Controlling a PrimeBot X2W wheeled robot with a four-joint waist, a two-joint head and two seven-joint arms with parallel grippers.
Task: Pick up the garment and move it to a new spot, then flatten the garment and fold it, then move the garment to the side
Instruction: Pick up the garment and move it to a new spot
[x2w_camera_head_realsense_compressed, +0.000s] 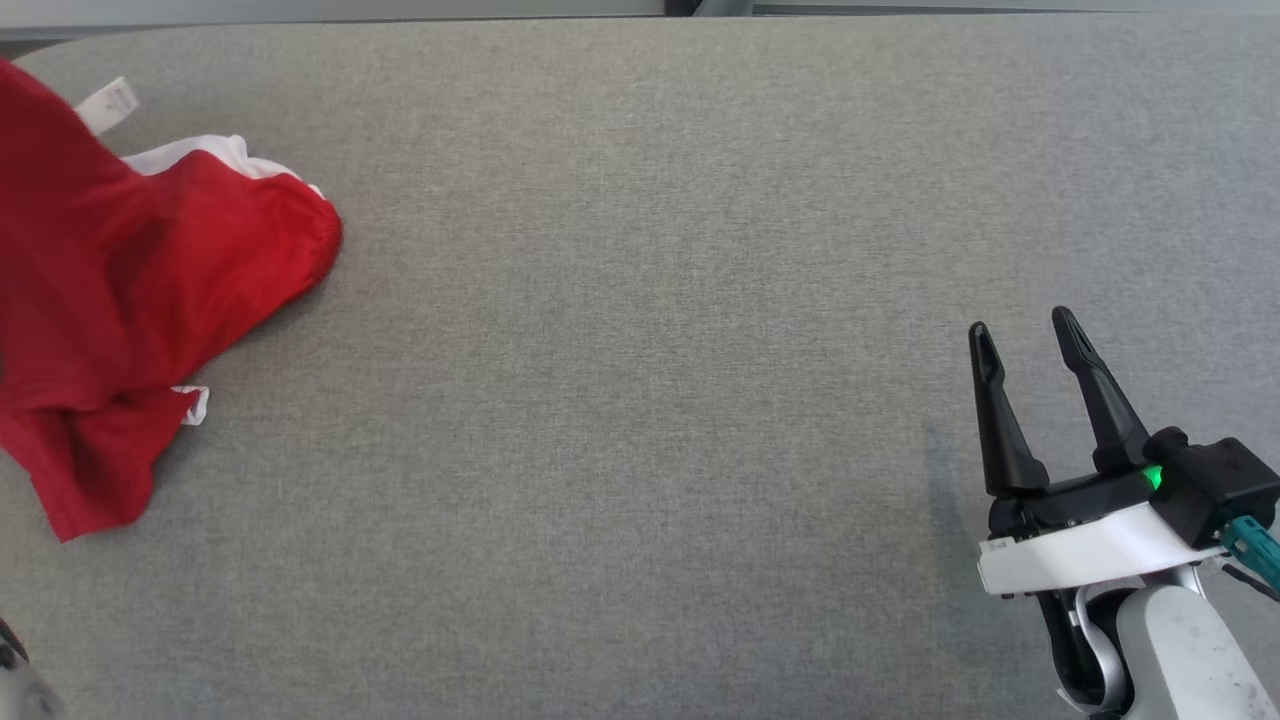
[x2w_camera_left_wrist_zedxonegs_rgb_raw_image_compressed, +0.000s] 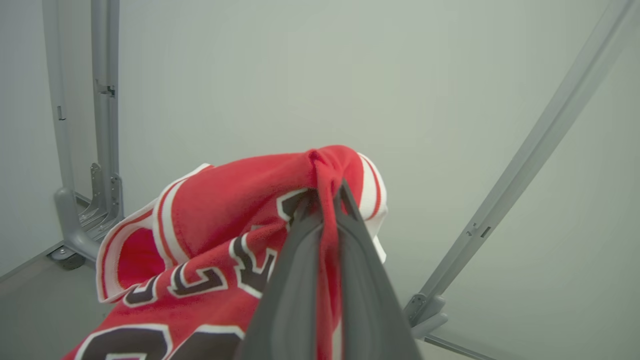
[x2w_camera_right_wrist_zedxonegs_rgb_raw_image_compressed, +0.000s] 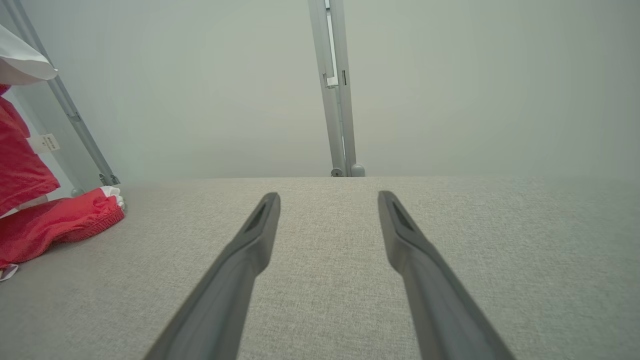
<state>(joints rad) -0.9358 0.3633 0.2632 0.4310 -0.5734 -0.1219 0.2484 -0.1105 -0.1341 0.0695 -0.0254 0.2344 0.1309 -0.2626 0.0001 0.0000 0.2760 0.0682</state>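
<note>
At the far left of the grey cloth-covered table (x2w_camera_head_realsense_compressed: 650, 450), the red garment (x2w_camera_head_realsense_compressed: 150, 290) and another under it stand in a heap that runs off the left edge of the head view. The lower one rests on the table and the upper one is drawn up out of the picture. A white label (x2w_camera_head_realsense_compressed: 108, 103) sticks out on its far side, and white trim shows along one edge. In the left wrist view, the left gripper (x2w_camera_left_wrist_zedxonegs_rgb_raw_image_compressed: 325, 196) has its two dark fingers pressed together on a bunched fold of the garment. It is a jersey with red-and-white striped trim and black, white-edged lettering, and it hangs below the grip. Behind it are a pale wall and a slanting grey frame post (x2w_camera_left_wrist_zedxonegs_rgb_raw_image_compressed: 525, 165). The grey weave runs on across the middle of the table. At the near right, the right gripper (x2w_camera_head_realsense_compressed: 1023, 325) has its fingers spread apart with nothing between them. It points toward the far side, well apart from the garment, and a green light (x2w_camera_head_realsense_compressed: 1152, 477) glows on its body. The right wrist view shows those parted fingers above the cloth, with the garment low at the left.
</note>
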